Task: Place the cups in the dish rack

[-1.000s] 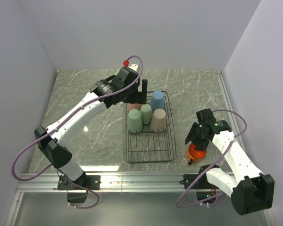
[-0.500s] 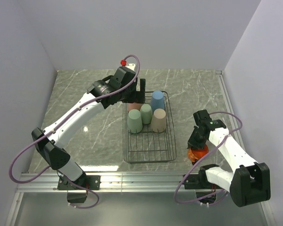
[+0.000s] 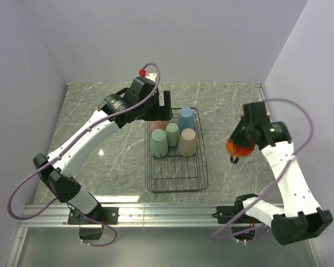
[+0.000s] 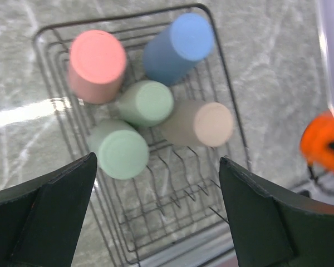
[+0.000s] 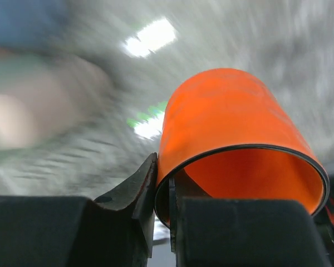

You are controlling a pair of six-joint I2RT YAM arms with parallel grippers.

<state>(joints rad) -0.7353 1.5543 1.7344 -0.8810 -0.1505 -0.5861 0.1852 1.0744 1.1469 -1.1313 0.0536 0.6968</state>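
The rectangular black wire dish rack (image 3: pixel 177 191) sits mid-bench on the grey marbled bench (image 3: pixel 89 117), its long sides running away from the arms, with bare bench on both flanks. Its near half shows only bare wire grid. Five tapered plastic cups stand bottoms up, packed close together in its far half: a blue tumbler (image 4: pixel 181 44) at the far right, a salmon-pink tumbler (image 4: pixel 97 64) at the far left, a shorter pale green cup (image 4: pixel 147 103) between them, then a taller pale green tumbler (image 4: pixel 119 153) and a beige tumbler (image 4: pixel 200 123) nearer.

The left gripper (image 3: pixel 166 108) hovers above the rack's far left corner, fingers spread wide, holding nothing.

The glossy orange handled mug (image 3: pixel 239 147) is outside the rack, off its right side, raised above the bench. The right gripper (image 5: pixel 162 183) is clamped on its wall, one finger inside the rim and one outside. Its handle hangs downward.
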